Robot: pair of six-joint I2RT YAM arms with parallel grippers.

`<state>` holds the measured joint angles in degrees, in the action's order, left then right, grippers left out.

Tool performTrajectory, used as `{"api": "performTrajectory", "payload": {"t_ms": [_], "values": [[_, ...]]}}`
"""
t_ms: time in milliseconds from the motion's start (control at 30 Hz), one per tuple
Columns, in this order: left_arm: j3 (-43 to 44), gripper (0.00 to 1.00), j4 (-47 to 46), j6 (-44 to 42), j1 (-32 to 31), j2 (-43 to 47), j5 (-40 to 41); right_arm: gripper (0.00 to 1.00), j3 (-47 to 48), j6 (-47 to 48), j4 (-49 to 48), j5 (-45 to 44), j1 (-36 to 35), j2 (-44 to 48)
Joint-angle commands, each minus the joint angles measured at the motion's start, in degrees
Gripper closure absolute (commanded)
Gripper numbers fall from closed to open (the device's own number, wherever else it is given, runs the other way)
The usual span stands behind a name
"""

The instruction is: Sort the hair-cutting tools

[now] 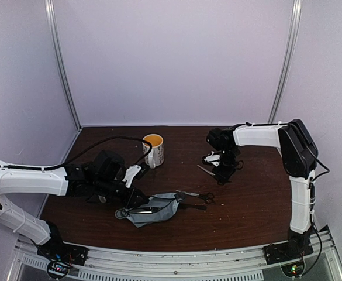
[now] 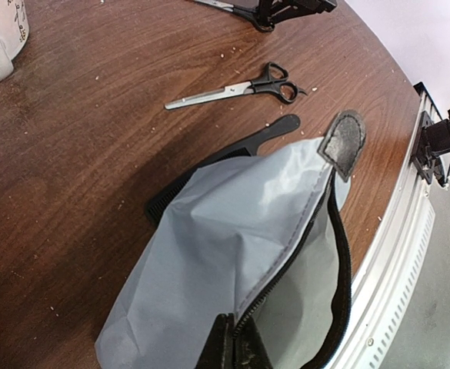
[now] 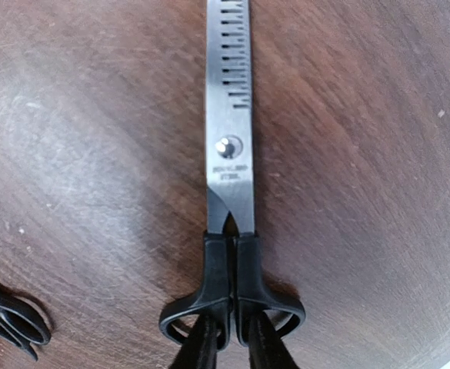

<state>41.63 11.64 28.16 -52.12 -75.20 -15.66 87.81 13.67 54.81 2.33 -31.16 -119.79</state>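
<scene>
Thinning scissors [image 3: 230, 154] with black handles lie flat on the brown table, blade pointing away. My right gripper [image 3: 232, 342] is shut on them, one finger in each handle ring and pinching the inner bars together; in the top view the right gripper [image 1: 220, 168] is at mid-right. Plain scissors [image 2: 236, 88] lie further along. A black comb [image 2: 228, 154] pokes out from under the grey pouch [image 2: 232, 231]. My left gripper [image 2: 240, 342] is shut on the pouch's zip edge, with the mouth gaping open towards the table's near edge.
A cream mug [image 1: 153, 149] stands at the back centre, close to the left arm. The metal rail [image 2: 405, 231] of the table's near edge runs just beside the pouch mouth. The plain scissors [image 1: 203, 196] lie between the pouch [image 1: 153, 209] and the right arm.
</scene>
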Motion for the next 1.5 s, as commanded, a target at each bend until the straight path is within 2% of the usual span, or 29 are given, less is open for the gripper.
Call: {"api": "performTrajectory", "payload": {"t_ms": [0, 333, 567, 700, 800, 967, 1233, 1467], "values": [[0.14, 1.0, -0.97, -0.48, 0.44, 1.23, 0.58, 0.88, -1.72, 0.58, 0.54, 0.79, -0.15, -1.5], [1.32, 1.0, -0.41, -1.01, 0.44, 1.18, 0.92, 0.92, -9.27, 6.99, -1.58, -2.91, -1.11, 21.01], [1.18, 1.0, -2.26, -0.1, 0.44, -0.02, -0.01, 0.93, -17.4, 13.17, -2.57, -6.51, -11.18, 33.69], [1.07, 1.0, -3.28, 0.62, 0.44, -0.11, -0.81, 0.93, -20.93, 17.17, -3.19, -12.64, -19.96, 38.28], [1.26, 1.0, -3.34, 0.81, 0.44, -0.42, -1.23, 0.93, -20.33, 21.1, -0.63, -16.85, -26.74, 38.24], [1.44, 1.0, -3.81, 1.7, 0.44, -0.61, -1.38, 0.92, -13.07, 23.21, 5.15, -23.29, -33.38, 31.49], [2.43, 1.0, -3.41, 2.43, 0.44, -0.31, -1.72, 0.93, -3.61, 26.64, 7.89, -28.72, -38.27, 23.14], [2.43, 1.0, -3.66, 4.13, 0.42, -1.34, -2.44, 0.93, 0.16, 27.89, 6.76, -32.86, -41.94, 18.45]]}}
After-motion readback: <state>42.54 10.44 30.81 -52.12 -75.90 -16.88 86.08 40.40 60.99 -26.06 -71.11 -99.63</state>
